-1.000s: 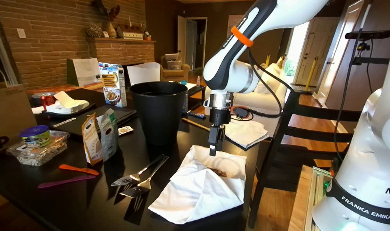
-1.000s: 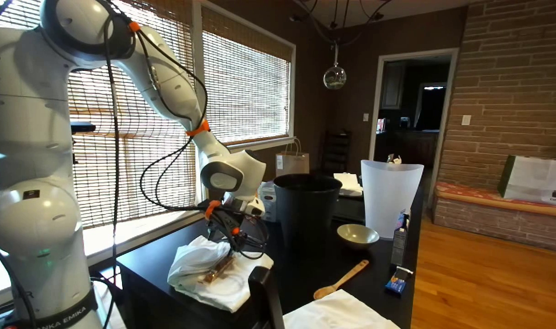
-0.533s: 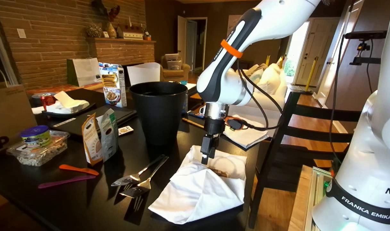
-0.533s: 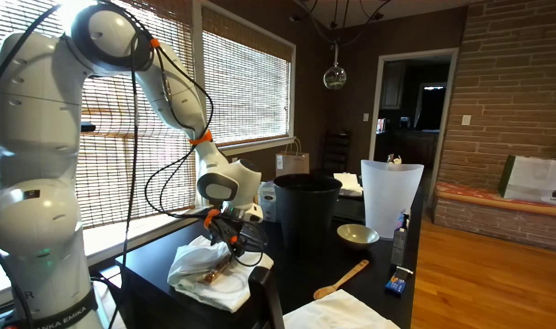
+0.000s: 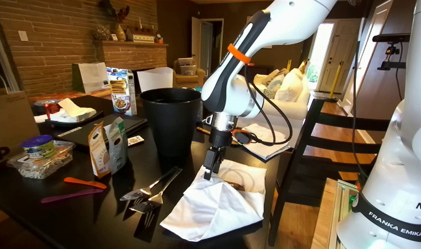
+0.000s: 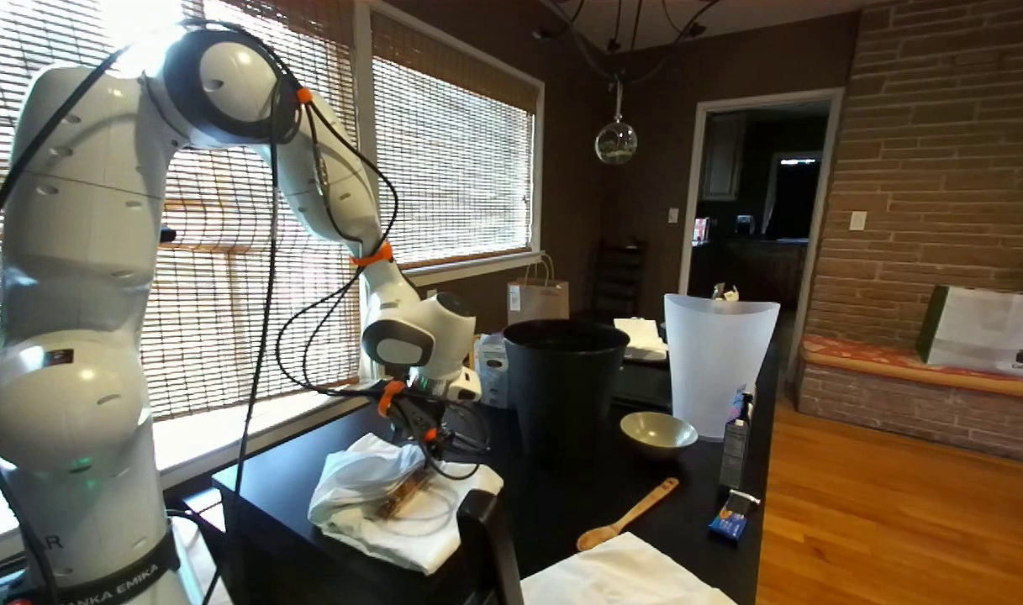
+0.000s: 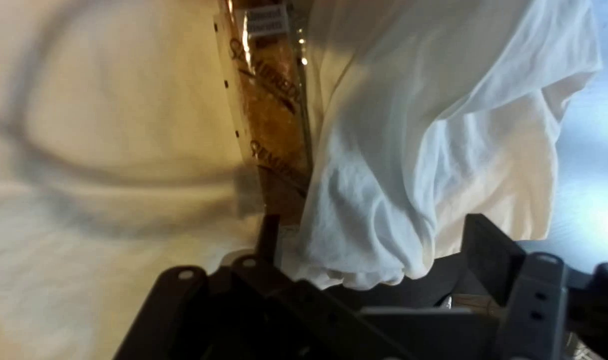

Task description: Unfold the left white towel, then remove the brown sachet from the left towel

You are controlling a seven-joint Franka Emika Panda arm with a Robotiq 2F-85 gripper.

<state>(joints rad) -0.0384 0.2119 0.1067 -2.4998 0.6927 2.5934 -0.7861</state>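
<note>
The left white towel (image 5: 210, 211) lies on the dark table with one flap opened flat and the other part folded over. It also shows in the other exterior view (image 6: 427, 538) and in the wrist view (image 7: 373, 165). The brown sachet (image 5: 236, 186) lies on the opened part, against the folded flap and partly under it; it shows in the wrist view (image 7: 276, 120). My gripper (image 5: 211, 173) is low at the towel's far edge. In the wrist view its fingers (image 7: 373, 232) are open, with the folded flap's end between them, not gripped. The left finger is near the sachet's lower end.
A tall black bin (image 5: 172, 121) stands beyond the gripper. Metal servers (image 5: 155, 193) lie beside the towel. A second white towel (image 5: 265, 141), a wooden spoon (image 6: 629, 514), a bowl (image 6: 658, 433) and a chair (image 5: 307, 155) are nearby. Snack pouches (image 5: 108, 148) stand farther off.
My gripper has moved down and across the towel, from above the opened part to the folded flap's edge. The towel and the sachet have not visibly moved.
</note>
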